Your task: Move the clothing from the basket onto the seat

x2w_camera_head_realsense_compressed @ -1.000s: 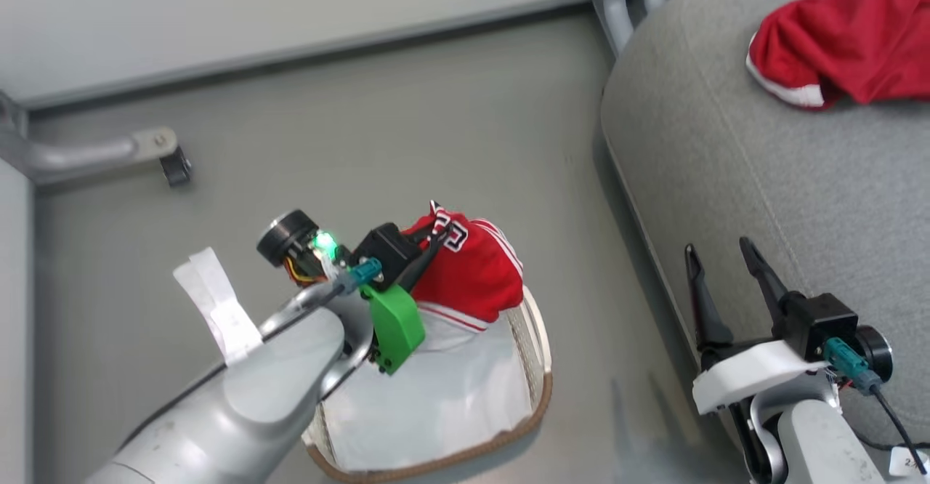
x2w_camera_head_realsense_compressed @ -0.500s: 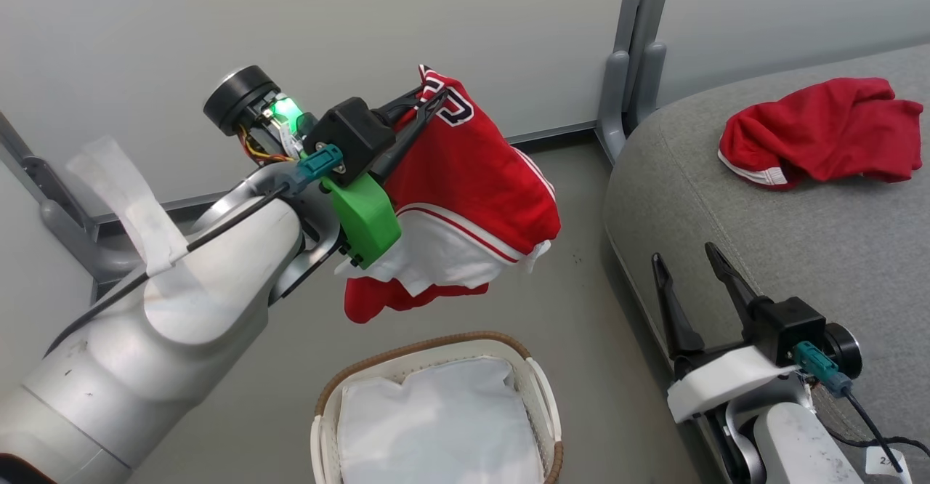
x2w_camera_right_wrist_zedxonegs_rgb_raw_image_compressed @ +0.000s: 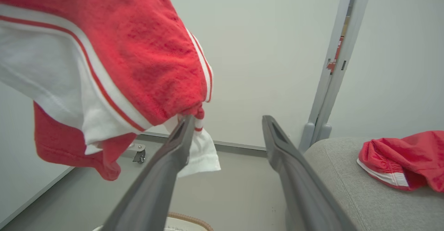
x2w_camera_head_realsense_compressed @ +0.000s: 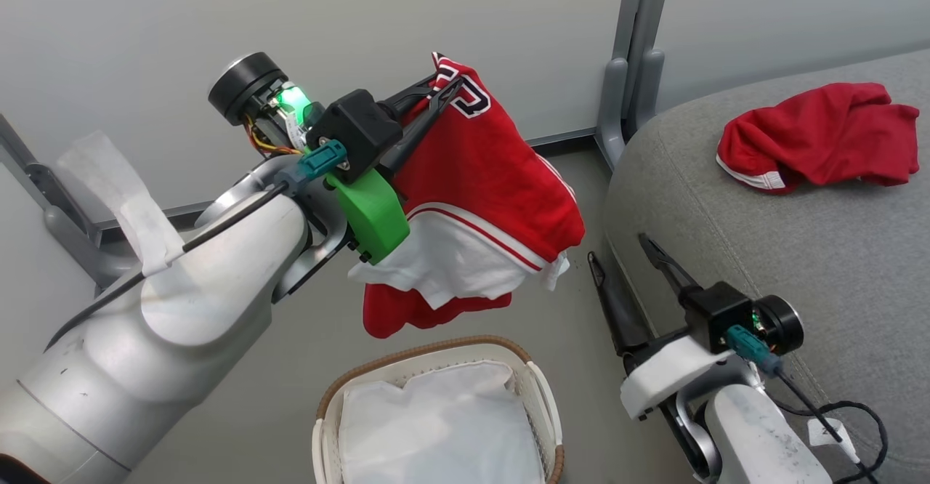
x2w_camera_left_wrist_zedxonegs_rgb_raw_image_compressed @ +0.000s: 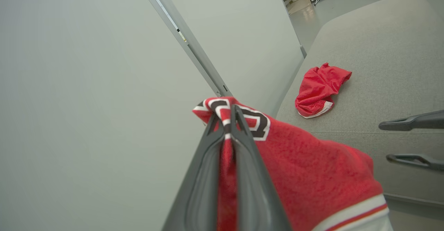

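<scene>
While the right tool (x2w_camera_head_realsense_compressed: 617, 248) stands wide open and empty, the left tool (x2w_camera_head_realsense_compressed: 445, 88) pinches the jersey (x2w_camera_head_realsense_compressed: 494, 179) clear of the basket (x2w_camera_head_realsense_compressed: 429, 347).

Test lab, partition panels (x2w_camera_head_realsense_compressed: 145, 33), grey couch (x2w_camera_head_realsense_compressed: 763, 237)

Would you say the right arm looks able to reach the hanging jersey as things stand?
Probably yes: the right end effector is open, close beside the lower edge of the jersey, with nothing between them.

Head camera looks down from above; both wrist cameras ride in close, and all three share the jersey (x2w_camera_head_realsense_compressed: 479, 171) and seat (x2w_camera_head_realsense_compressed: 763, 237).
</scene>
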Tool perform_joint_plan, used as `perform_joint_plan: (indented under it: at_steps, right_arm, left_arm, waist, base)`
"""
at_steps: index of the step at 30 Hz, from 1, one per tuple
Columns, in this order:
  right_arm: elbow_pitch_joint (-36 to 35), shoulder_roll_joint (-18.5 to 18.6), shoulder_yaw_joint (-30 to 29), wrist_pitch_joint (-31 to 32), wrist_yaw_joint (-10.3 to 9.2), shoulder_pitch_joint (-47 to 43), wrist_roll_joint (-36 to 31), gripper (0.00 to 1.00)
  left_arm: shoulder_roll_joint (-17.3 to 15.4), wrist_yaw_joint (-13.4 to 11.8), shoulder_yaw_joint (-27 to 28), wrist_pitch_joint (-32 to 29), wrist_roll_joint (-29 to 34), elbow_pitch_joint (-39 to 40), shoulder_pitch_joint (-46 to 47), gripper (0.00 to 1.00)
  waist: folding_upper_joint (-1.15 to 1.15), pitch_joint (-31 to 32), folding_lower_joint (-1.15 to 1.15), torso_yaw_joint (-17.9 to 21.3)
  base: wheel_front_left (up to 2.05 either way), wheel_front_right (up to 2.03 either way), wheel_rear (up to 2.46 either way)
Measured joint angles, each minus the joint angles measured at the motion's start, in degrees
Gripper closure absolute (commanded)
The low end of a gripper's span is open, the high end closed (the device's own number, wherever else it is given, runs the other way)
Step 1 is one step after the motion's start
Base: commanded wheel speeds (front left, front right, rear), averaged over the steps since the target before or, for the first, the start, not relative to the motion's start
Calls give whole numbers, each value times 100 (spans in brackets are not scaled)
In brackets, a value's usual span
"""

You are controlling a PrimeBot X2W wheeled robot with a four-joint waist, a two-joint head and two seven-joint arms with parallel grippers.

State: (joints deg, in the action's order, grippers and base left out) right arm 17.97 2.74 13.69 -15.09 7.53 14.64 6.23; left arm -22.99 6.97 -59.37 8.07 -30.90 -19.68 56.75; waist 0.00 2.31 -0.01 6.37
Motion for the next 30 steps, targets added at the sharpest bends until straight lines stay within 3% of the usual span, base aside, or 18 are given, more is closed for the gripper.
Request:
perform_joint_plan:
  at_steps: [17, 18, 19, 20, 22, 30]
  right_arm:
    - [1833, 4, 827, 0, 0, 1407, -297, 0]
    - [1873, 4, 893, 0, 0, 1462, -255, 5]
    - [1880, 3, 939, 0, 0, 1495, -210, 55]
    - [1878, -1, 976, -1, 0, 1531, -166, 64]
    - [1867, 1, 1038, 0, 0, 1547, -110, 100]
    - [1430, 7, 1023, 0, 0, 1468, 49, 100]
  left_arm:
    - [121, -9, -178, 5, 18, 375, 214, 100]
    - [129, -8, -185, 5, 15, 370, 214, 100]
    - [131, -9, -186, 5, 7, 359, 214, 100]
    - [126, -9, -186, 4, -9, 339, 213, 100]
    - [94, -41, -180, 4, -45, 281, 198, 100]
    - [-129, -141, -133, 21, -233, -141, -123, 100]
  waist:
    - [0, -19, 0, -268]
    - [0, -19, 0, -291]
    - [0, -18, 0, -309]
    - [0, -16, 0, -328]
    - [0, -10, 0, -355]
    - [0, -11, 0, -314]
  base:
    - [0, 0, 0]
    - [0, 0, 0]
    - [0, 0, 0]
    - [0, 0, 0]
    - [0, 0, 0]
    - [0, 0, 0]
